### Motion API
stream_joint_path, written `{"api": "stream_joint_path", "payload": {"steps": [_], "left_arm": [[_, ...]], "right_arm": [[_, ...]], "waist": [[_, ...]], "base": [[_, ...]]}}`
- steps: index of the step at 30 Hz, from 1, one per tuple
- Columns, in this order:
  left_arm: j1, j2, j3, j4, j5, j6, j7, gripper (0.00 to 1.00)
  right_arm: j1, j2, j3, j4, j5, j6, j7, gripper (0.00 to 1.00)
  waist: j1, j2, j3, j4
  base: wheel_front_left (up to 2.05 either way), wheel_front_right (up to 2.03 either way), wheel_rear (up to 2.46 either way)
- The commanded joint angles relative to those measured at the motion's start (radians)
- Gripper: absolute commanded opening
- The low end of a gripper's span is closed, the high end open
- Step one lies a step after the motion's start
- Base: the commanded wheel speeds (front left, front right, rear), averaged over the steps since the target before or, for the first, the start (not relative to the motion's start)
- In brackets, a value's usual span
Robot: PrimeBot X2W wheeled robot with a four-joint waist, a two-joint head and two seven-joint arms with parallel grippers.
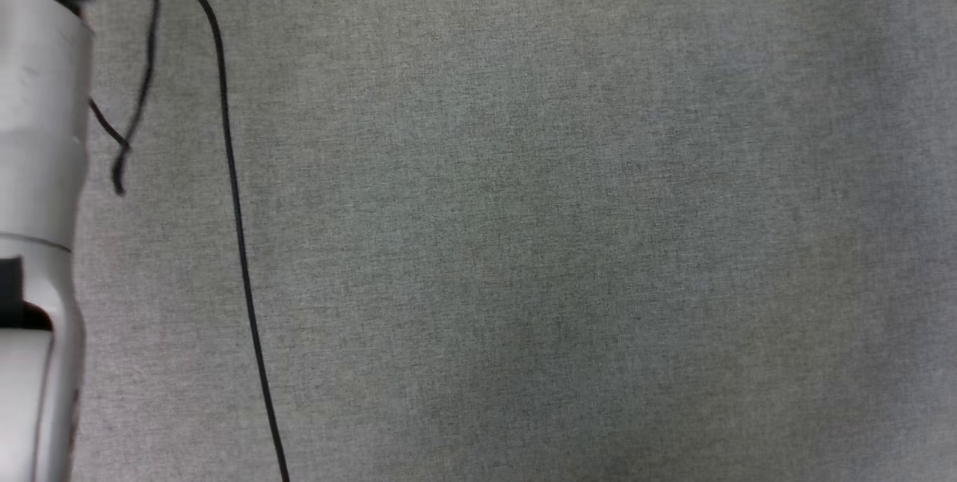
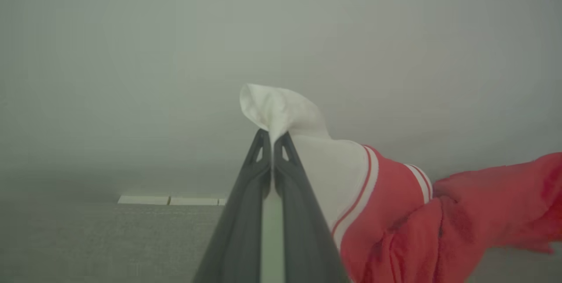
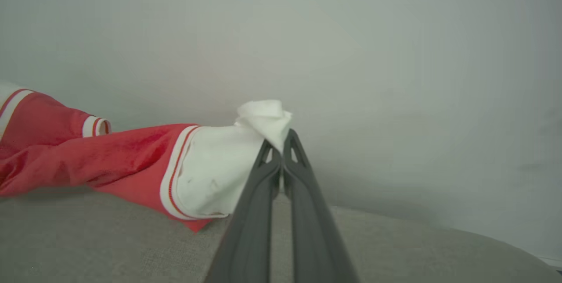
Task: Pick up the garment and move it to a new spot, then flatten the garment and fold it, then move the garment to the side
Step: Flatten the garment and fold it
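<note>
Fingers (image 2: 246, 213) of left gripper (image 2: 273, 136) and right gripper (image 3: 281, 138) clamp tight on white sleeves of the garment (image 3: 109, 155); grey surface (image 1: 561, 243) spreads wide beside a black cable (image 1: 235, 205).

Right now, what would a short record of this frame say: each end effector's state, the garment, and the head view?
left end effector: shut on the garment, at a white sleeve
right end effector: shut on the garment, at a white sleeve
garment: red body bunched, trailing sideways from both grips
surface contact: cannot tell
head view: gray surface, black cable, pale forearm at left edge
</note>
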Motion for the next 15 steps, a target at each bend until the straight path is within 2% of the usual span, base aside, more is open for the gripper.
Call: {"api": "stream_joint_path", "payload": {"steps": [1,9,15], "left_arm": [[0.013,-0.003,0.006,0.008,-0.005,-0.004,-0.010,0.00],[0.168,-0.030,0.033,0.116,-0.064,-0.056,-0.076,0.00],[0.318,-0.013,0.072,0.085,-0.086,-0.077,-0.102,0.00]], "right_arm": [[0.016,0.000,0.003,0.008,0.013,-0.001,-0.006,0.00],[0.188,-0.030,0.048,0.052,0.130,-0.001,-0.081,0.00],[0.356,-0.088,0.079,-0.007,0.220,-0.001,-0.116,0.00]], "waist": [[-0.0002,0.0000,0.000,0.002],[-0.0002,0.0000,-0.060,0.024],[-0.0002,0.0000,-0.140,0.032]], "base": [[0.00,0.00,0.00],[0.00,0.00,0.00],[0.00,0.00,0.00]]}}
